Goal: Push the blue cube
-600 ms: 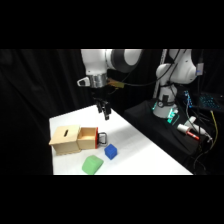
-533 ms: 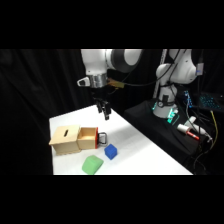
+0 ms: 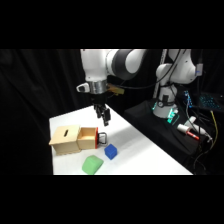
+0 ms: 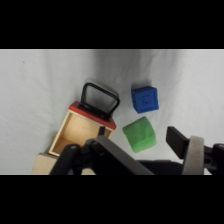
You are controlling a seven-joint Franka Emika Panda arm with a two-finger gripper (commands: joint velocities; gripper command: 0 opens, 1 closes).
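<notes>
Box [image 3: 73,139] below end effector [image 3: 106,118], drawer [image 4: 82,131] pulled out, seen empty; blue cube [image 4: 145,98] beyond spread fingers, untouched.

In the wrist view, the wooden box [image 4: 75,137] is cut off at the bottom edge, and the gripper's black linkage [image 4: 107,155] covers its lower corner. The green block [image 4: 139,134] has its lower edge close to that linkage in the picture; the two do not touch. The gripper [image 4: 145,150] shows only partly, both fingers running out of the picture at the bottom.

In the side view, the green block [image 3: 92,164] sits at the bottom edge, its underside barely showing. The gripper [image 3: 104,116] is open, its fingers spread wide. The table's [image 3: 150,155] near side is cropped.
</notes>
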